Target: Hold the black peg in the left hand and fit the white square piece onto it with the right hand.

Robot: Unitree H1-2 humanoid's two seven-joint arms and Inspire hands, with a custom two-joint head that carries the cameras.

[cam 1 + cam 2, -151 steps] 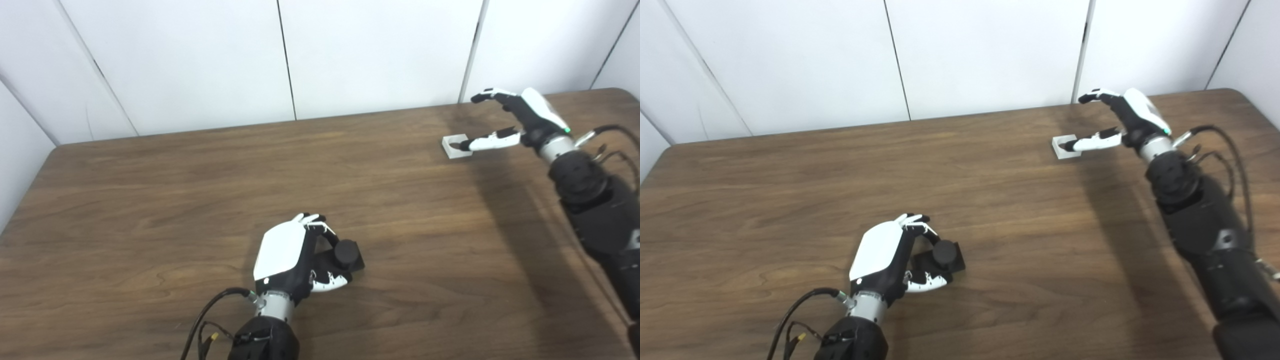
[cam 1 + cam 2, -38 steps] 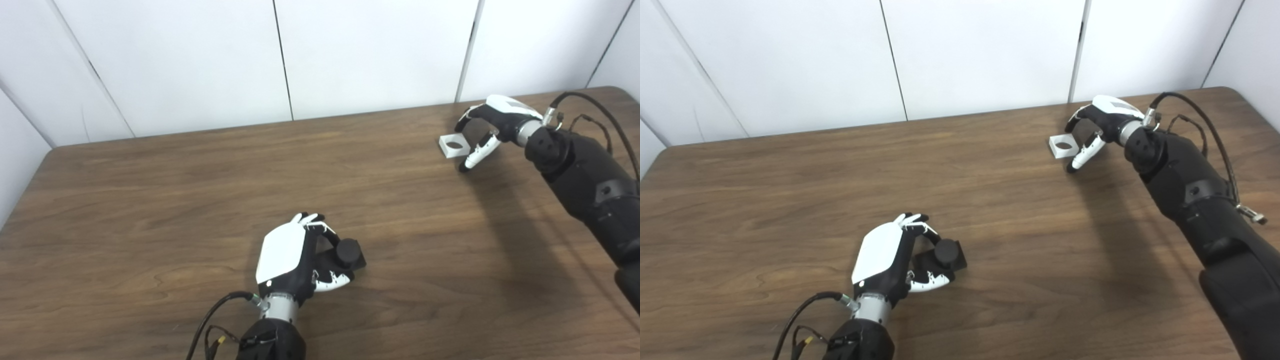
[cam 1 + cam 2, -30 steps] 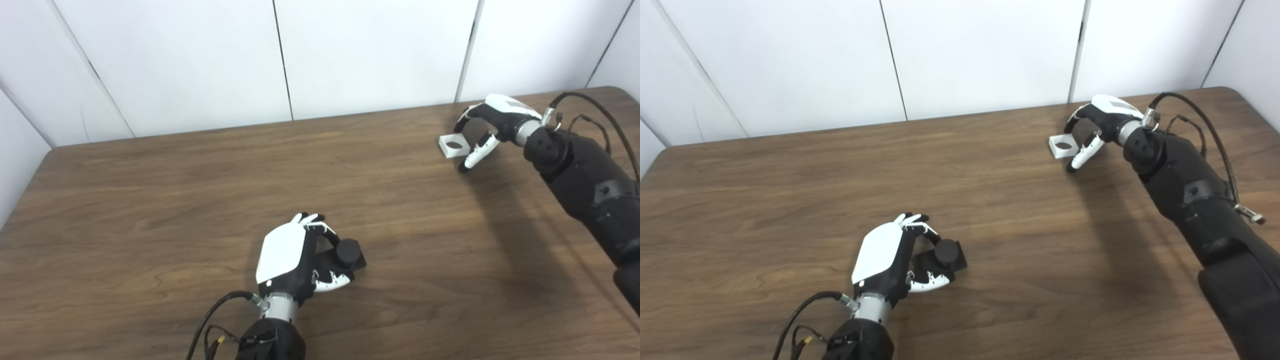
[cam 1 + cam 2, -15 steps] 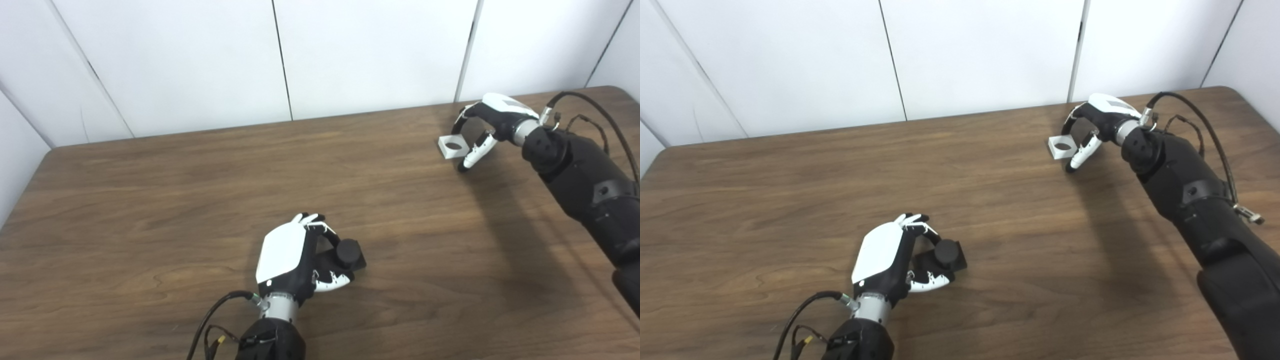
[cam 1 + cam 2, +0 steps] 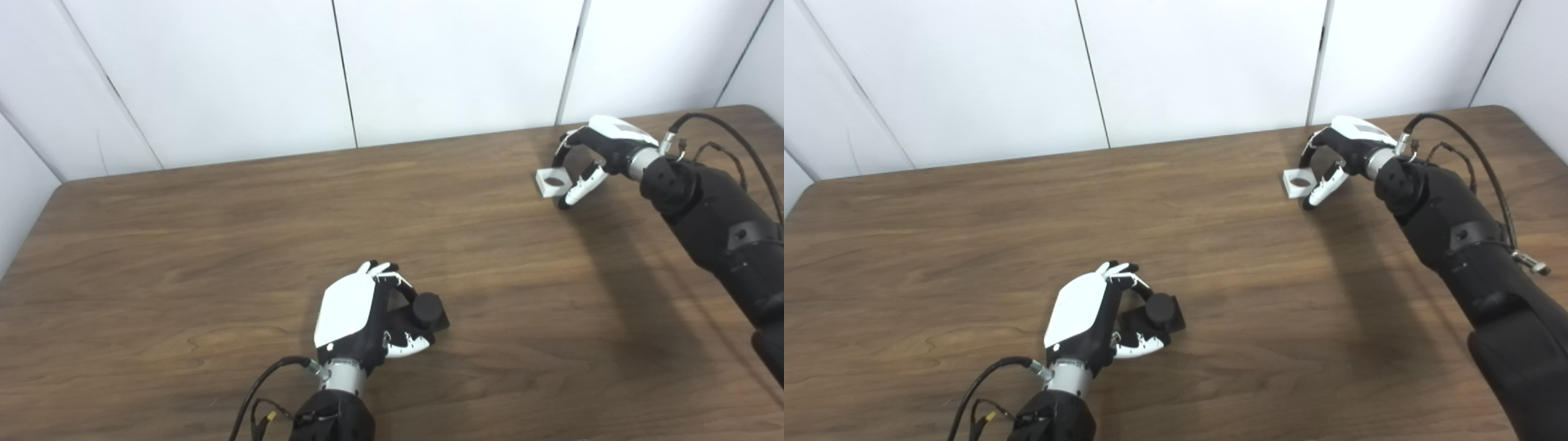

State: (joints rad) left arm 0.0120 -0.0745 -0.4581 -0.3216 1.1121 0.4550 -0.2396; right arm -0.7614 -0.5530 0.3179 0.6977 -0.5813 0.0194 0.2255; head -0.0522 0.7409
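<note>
Near the front edge of a brown wooden table [image 5: 184, 245], the left hand [image 5: 358, 315] is curled around a black peg [image 5: 426, 308], a short round post on a square black base that rests on the wood. Far off at the back right, the right hand [image 5: 591, 156] pinches a white square piece [image 5: 550, 182] with a round hole, fingers above and thumb [image 5: 576, 191] at its near side. Peg and piece are well apart.
</note>
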